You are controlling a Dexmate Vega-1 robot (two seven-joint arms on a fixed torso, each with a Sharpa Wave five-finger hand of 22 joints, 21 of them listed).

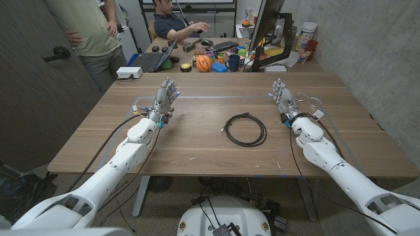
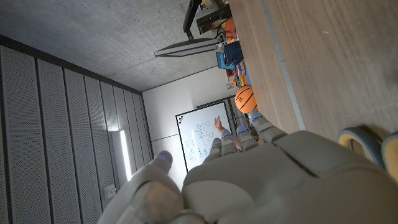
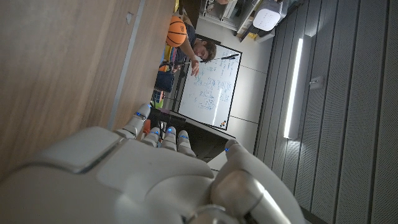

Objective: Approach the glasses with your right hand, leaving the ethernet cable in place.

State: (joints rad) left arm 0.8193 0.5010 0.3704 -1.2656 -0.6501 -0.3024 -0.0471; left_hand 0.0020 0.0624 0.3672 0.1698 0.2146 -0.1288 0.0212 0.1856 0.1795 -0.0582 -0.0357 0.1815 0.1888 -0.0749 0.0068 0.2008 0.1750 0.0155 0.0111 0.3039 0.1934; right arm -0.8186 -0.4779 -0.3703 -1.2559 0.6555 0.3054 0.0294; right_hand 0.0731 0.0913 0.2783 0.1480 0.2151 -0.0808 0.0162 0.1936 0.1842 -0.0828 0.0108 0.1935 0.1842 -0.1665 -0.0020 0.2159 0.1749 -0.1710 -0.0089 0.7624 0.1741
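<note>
So the ethernet cable (image 1: pixel 245 128) is sitting coiled in a loose ring near the middle of the wooden tabletop (image 1: pixel 197 141), with neither hand touching it. The glasses (image 1: pixel 308 103) are lying over by the robot's right side, just beside the right hand (image 1: pixel 284 99), clear-framed and kind of hard to make out; can't tell if the fingers (image 1: pixel 278 88) are touching them. That right hand is holding nothing, fingers apart and pointing toward the far edge. The left hand (image 1: pixel 165 99) is hanging out on the opposite side, well apart from the cable, also spread and gripping nothing. Behind the tabletop a person (image 1: pixel 178 21) is sitting at a cluttered desk with a small basketball (image 1: pixel 204 63) on it.
</note>
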